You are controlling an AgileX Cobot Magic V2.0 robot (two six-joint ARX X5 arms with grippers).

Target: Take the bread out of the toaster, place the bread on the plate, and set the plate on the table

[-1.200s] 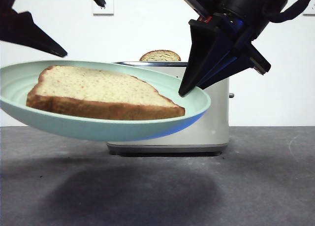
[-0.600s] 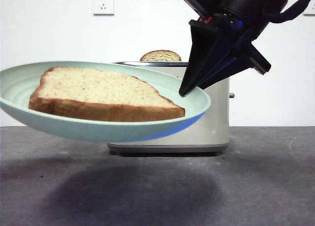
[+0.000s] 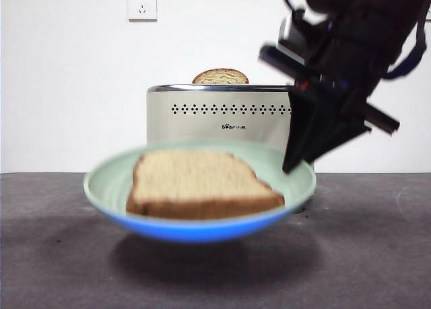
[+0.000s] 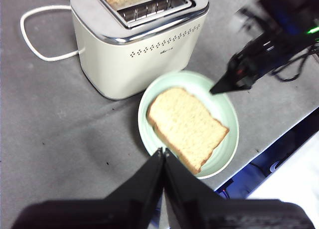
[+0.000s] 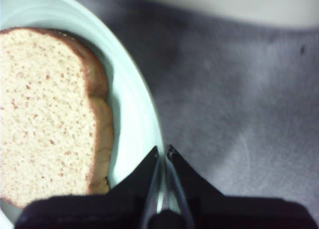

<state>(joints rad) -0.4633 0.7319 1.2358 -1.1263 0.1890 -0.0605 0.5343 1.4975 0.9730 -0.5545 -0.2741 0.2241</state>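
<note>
The bread [image 3: 202, 184] lies flat on the mint-green plate [image 3: 108, 184]. My right gripper [image 3: 291, 167] is shut on the plate's right rim and holds it low over the table [image 3: 363, 242], in front of the cream toaster [image 3: 222, 117], with a shadow beneath. The right wrist view shows the jaws [image 5: 163, 151] pinching the plate's rim [image 5: 132, 114] beside the bread [image 5: 45, 109]. My left gripper [image 4: 162, 151] is shut and empty, high above the plate [image 4: 227, 114], the bread [image 4: 187, 126] and the toaster [image 4: 134, 54]. A second slice [image 3: 220, 76] stands in the toaster's slot.
The toaster's white cord [image 4: 35, 29] loops on the table behind it. The table's edge [image 4: 279, 139] runs close to the plate on the right arm's side. A wall socket [image 3: 141, 5] is on the white wall behind.
The plate with the bread has come down from toaster-top height to just above the table, moving right with the right gripper. The left gripper's tips have left the front view.
</note>
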